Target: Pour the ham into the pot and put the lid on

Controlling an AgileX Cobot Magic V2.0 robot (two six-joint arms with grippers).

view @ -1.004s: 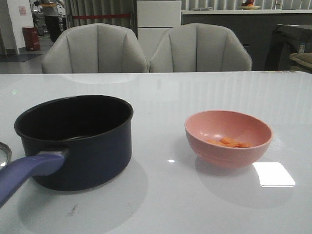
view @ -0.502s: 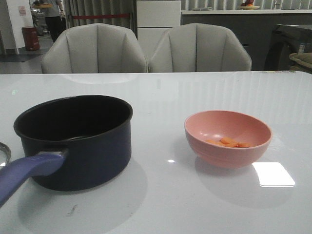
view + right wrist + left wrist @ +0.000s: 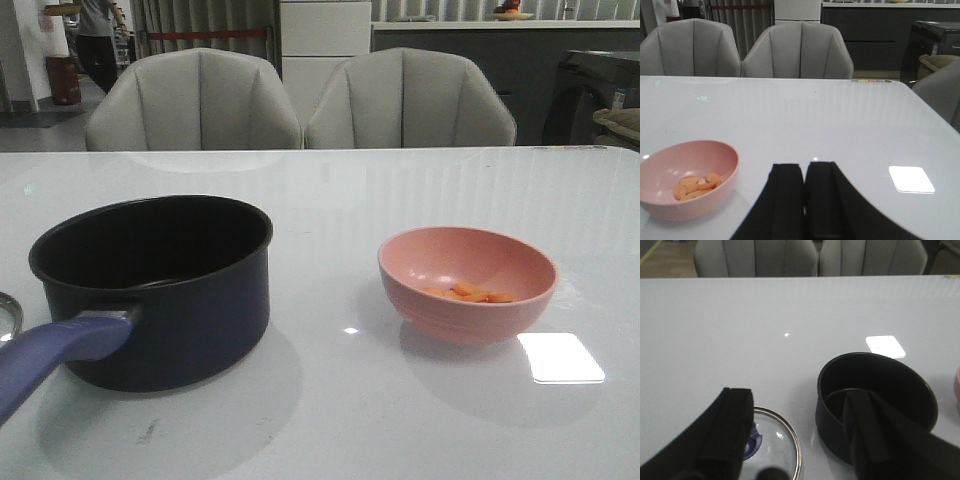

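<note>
While spread wide and empty, left pincer (image 3: 800,440) above lid (image 3: 775,450), beside pot (image 3: 875,395).

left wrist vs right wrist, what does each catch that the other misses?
Only the left wrist view shows the pot, empty inside, the lid lying on the table beside it, and the left gripper with its fingers spread apart. Only the right wrist view shows the ham in the whole pink bowl, and the right gripper with its fingers pressed together, holding nothing. Both show the white table and the two grey chairs behind it. The left wrist view catches just a pink sliver at its edge, likely the bowl.
</note>
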